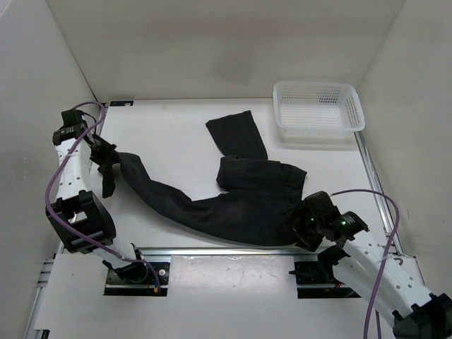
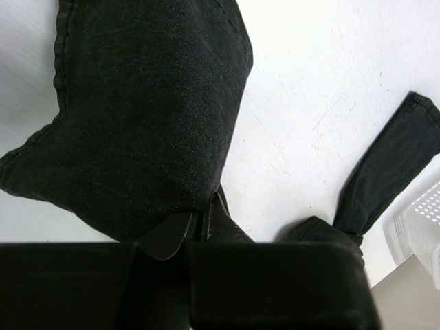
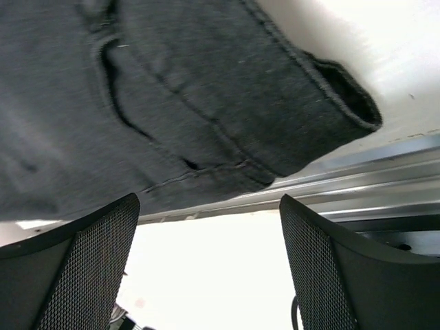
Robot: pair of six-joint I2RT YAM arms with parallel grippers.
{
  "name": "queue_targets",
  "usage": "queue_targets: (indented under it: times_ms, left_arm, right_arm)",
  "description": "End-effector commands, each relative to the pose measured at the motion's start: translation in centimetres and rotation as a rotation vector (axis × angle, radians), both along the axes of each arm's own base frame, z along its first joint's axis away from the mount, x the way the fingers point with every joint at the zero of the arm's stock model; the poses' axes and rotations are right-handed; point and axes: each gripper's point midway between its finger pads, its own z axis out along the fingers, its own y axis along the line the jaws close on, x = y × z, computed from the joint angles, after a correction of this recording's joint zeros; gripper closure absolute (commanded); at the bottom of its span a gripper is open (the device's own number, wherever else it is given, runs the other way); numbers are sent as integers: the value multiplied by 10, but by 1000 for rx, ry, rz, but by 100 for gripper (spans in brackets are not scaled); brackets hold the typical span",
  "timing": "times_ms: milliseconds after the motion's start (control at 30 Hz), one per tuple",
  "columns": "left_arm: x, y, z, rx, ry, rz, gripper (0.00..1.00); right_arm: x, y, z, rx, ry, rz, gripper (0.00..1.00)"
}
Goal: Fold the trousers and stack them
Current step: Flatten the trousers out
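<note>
Evidently we have our left gripper (image 2: 201, 218) clamped near the end of one leg of the black trousers (image 1: 240, 201), which sprawl across the table (image 1: 176, 134), probably so that leg can be drawn straight. Our right gripper (image 3: 210, 227) hangs wide and empty beside the waist end, likely ready to pinch it.

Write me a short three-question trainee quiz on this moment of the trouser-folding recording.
1. True or false: the left gripper is shut on the trousers.
2. Where does the white basket stand? A) at the far right corner of the table; B) at the near left corner; C) on top of the cloth.
3. Fill in: the right gripper has its jaws ____.
Key: 1 true; 2 A; 3 open.
</note>
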Motion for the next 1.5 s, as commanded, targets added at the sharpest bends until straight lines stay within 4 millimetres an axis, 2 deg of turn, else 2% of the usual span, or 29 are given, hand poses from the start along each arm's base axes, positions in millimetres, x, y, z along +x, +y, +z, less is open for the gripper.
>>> queue_targets:
  times_ms: [0,100,233,367,433,467,533,567,633,667,700,767,800,833,867,933,967,1000,1067,1100,1167,1200,1233,1267,1300,1333,1367,1400,1467]
  left_arm:
    - [-3,0,15,17,-53,-8,90]
    - [-3,-1,18,20,-62,-8,90]
    - [-4,-1,21,24,-70,-8,90]
    - [-2,0,25,28,-80,-8,90]
    - [-1,0,28,31,-89,-8,90]
    - [-3,0,27,28,-80,-8,90]
    - [-3,0,27,28,-80,-8,90]
    - [0,1,28,28,-82,-8,90]
    - [2,2,28,34,-82,-18,90]
    - [2,2,28,34,-82,-18,90]
    - [5,3,27,33,-80,-18,90]
    - [15,3,35,26,-103,-37,90]
    - [24,4,31,10,-95,-44,90]
    - [31,-1,36,-25,-111,-65,90]
    - [47,1,65,-17,-185,-82,90]
    - [66,5,88,-15,-217,-100,90]
    - [71,7,109,0,-250,-102,90]
    - [74,7,161,39,-354,-113,90]
    - [75,8,207,68,-468,-116,90]
    - [74,4,235,85,-541,-123,90]
    - [56,-2,261,99,-619,-127,90]
    - [54,-5,244,67,-582,-124,90]
    - [52,-5,241,73,-596,-125,90]
    - [38,-10,243,86,-606,-120,90]
    - [33,-8,204,59,-514,-97,90]
    - [28,-8,188,57,-482,-85,90]
    - [17,-8,179,78,-467,-79,90]
    - [7,-1,131,68,-352,-51,90]
    - [-10,-1,93,60,-269,-37,90]
  right_arm:
    - [-4,3,-4,2,55,-6,13]
    - [-6,4,-12,6,73,-13,15]
    - [-1,7,-27,26,64,-39,26]
    - [12,15,-34,43,45,-48,30]
    - [26,6,-35,-34,-4,-48,35]
    - [37,6,-29,-52,-43,-52,45]
    - [52,-7,-30,-141,-68,-58,62]
    - [68,-4,-15,-142,-107,-59,83]
    - [88,-10,-5,-189,-129,-42,98]
    - [101,-10,6,-202,-156,-38,100]
    - [128,-14,30,-218,-210,-68,100]
    - [156,-20,60,-246,-290,-46,100]
    - [176,-31,70,-265,-300,-76,100]
    - [208,-32,118,-256,-416,-73,100]
    - [224,-42,141,-236,-445,-99,100]
    - [247,-48,177,-238,-479,-89,100]
    - [256,-52,202,-240,-523,-96,100]
    - [266,-55,256,-229,-635,-117,100]
    - [264,-65,284,-262,-681,-136,100]
    - [256,-66,305,-252,-734,-146,100]
    - [242,-74,303,-276,-733,-160,100]
    - [227,-78,307,-279,-757,-171,100]
    - [219,-82,279,-295,-698,-179,100]
    - [210,-89,265,-313,-664,-191,100]
    - [196,-95,259,-311,-666,-217,100]
    - [187,-102,242,-325,-626,-230,100]
    - [168,-103,206,-313,-551,-231,100]
    - [157,-103,187,-298,-503,-238,100]
    - [128,-106,156,-283,-437,-271,100]
